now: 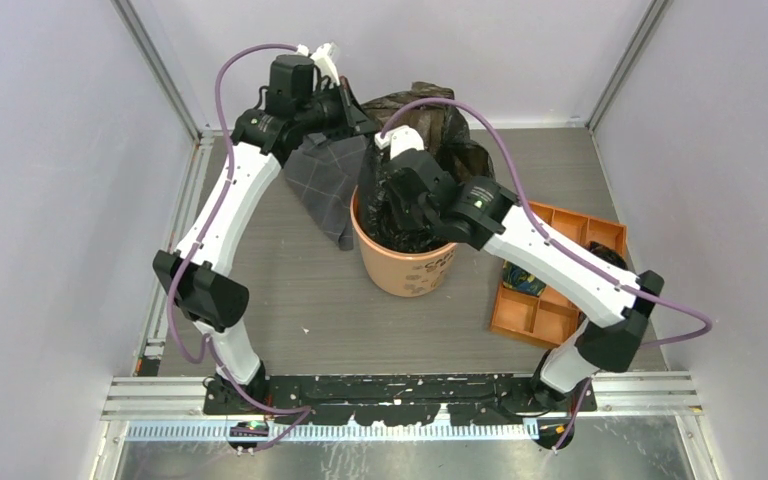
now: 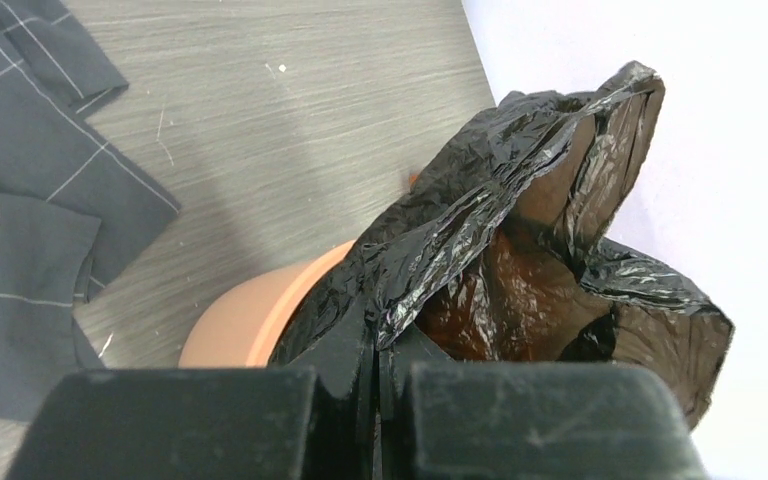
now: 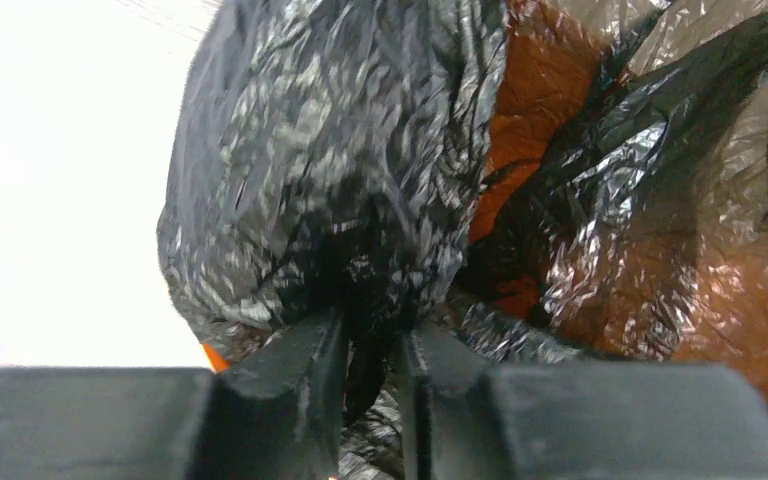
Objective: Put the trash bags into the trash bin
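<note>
A glossy black trash bag (image 1: 430,120) hangs half inside the round orange trash bin (image 1: 405,270) at the table's middle, its far part billowing up behind the rim. My left gripper (image 1: 365,120) is at the bin's far left side, shut on the bag's edge; in the left wrist view the film (image 2: 520,210) rises from the closed gripper (image 2: 377,345) above the bin's rim (image 2: 250,320). My right gripper (image 1: 392,195) reaches into the bin's mouth and is closing on a bunched fold of the bag (image 3: 330,150) between its fingertips (image 3: 370,345). Orange bin wall (image 3: 535,90) shows behind the film.
A grey checked cloth (image 1: 325,180) lies on the table left of the bin, under the left arm, and also shows in the left wrist view (image 2: 20,200). A flat orange compartment tray (image 1: 550,290) sits at the right under the right arm. Walls enclose the back and sides.
</note>
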Controlling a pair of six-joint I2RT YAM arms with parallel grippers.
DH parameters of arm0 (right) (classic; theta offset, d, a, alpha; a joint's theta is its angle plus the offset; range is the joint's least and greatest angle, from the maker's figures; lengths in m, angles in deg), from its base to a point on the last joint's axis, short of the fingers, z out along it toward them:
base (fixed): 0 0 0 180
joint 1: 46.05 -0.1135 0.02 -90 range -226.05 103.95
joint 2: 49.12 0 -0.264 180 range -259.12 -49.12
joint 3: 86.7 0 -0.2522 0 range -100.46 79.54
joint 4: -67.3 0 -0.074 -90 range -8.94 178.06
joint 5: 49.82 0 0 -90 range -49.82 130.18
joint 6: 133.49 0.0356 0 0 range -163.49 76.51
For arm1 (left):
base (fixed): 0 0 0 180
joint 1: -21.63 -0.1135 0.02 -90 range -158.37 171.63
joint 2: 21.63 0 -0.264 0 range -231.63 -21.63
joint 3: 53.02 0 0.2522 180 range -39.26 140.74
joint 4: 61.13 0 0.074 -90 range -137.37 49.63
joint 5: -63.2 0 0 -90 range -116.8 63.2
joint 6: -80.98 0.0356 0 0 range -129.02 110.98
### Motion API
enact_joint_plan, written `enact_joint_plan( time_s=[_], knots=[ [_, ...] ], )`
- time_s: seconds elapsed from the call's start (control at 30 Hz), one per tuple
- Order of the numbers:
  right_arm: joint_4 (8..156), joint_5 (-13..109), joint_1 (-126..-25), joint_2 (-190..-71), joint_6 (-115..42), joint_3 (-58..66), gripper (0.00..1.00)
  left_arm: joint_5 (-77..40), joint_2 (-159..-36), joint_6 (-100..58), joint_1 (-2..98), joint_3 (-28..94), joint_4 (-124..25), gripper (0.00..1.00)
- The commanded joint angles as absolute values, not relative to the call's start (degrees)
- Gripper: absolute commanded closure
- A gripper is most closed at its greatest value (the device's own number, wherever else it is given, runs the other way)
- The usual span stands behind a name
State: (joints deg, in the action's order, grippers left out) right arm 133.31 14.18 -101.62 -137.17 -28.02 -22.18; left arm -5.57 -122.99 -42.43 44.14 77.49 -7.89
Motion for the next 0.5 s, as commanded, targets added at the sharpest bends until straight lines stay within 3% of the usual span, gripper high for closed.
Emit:
enact_joint_plan(
  time_s=[0.0,0.13,0.47],
  knots=[
    [132.3,10.4,-98.4,-137.1,-26.8,-23.1,0.76,-3.8,-123.9,-42.4,43.9,80.4,-12.9,1.00],
    [132.6,12.2,-98.3,-134.9,-26.0,-22.9,0.86,-3.3,-125.0,-42.4,43.8,80.6,-13.7,1.00],
    [139.7,21.1,-101.8,-132.9,-25.8,-29.1,0.88,-1.1,-121.9,-41.3,42.4,78.1,-12.9,1.00]
  ],
)
